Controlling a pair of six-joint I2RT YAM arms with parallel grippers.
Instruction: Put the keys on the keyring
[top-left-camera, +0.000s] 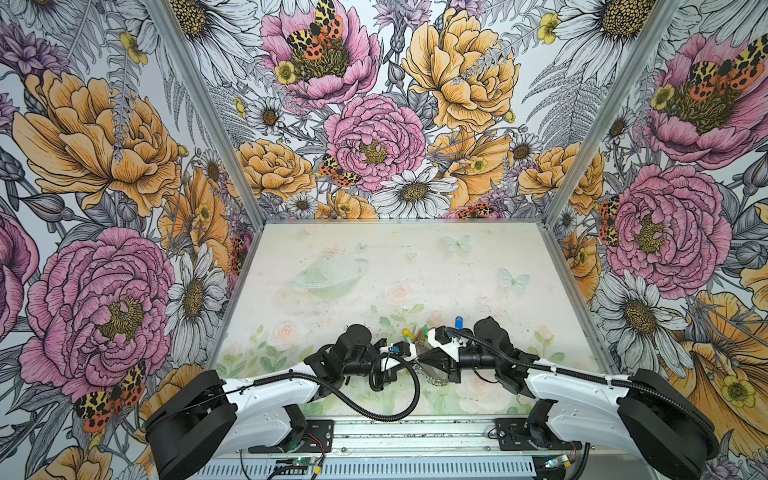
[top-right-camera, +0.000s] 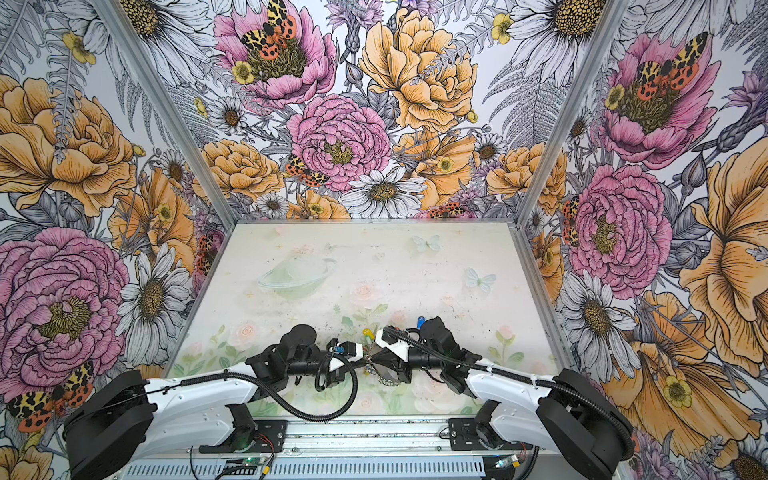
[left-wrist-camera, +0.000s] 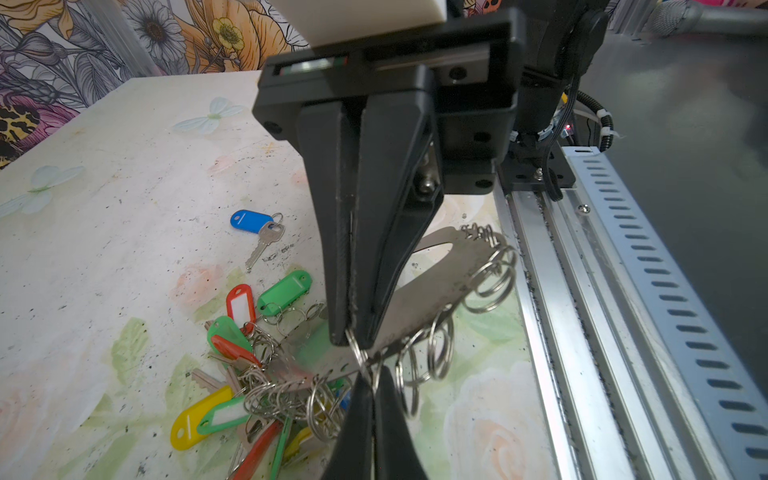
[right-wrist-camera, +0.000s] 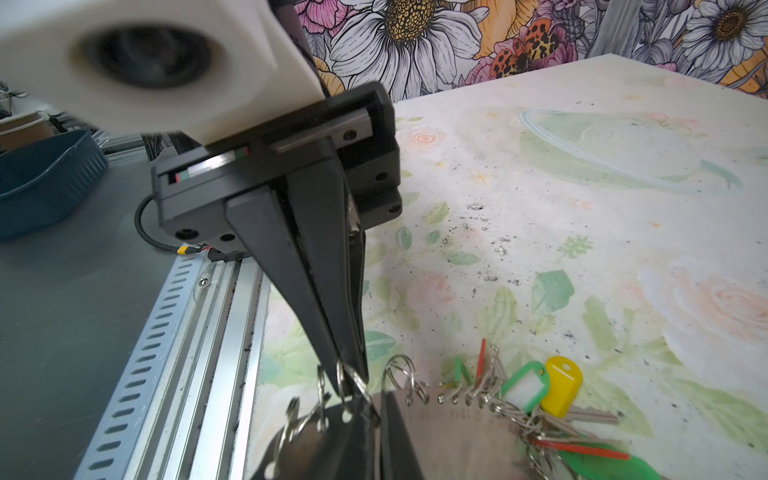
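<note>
The keyring (left-wrist-camera: 436, 286) is a flat grey oval plate fringed with silver rings, held off the table between both grippers near the front edge, and it shows in both top views (top-left-camera: 432, 369) (top-right-camera: 384, 372). My left gripper (left-wrist-camera: 370, 386) is shut on one small silver ring at the plate's edge. My right gripper (right-wrist-camera: 376, 415) is closing on the same ring, tip to tip with the left one (right-wrist-camera: 353, 376). Green, red and yellow keys (left-wrist-camera: 232, 357) hang in a cluster from the rings. A blue key (left-wrist-camera: 251, 221) (top-left-camera: 458, 322) lies alone on the table.
An aluminium rail (left-wrist-camera: 552, 332) (right-wrist-camera: 208, 332) runs along the table's front edge just beside the grippers. A dark blue tub (right-wrist-camera: 41, 178) sits off the table. A black cable (top-left-camera: 390, 399) loops from the left arm. Flowered walls close in three sides.
</note>
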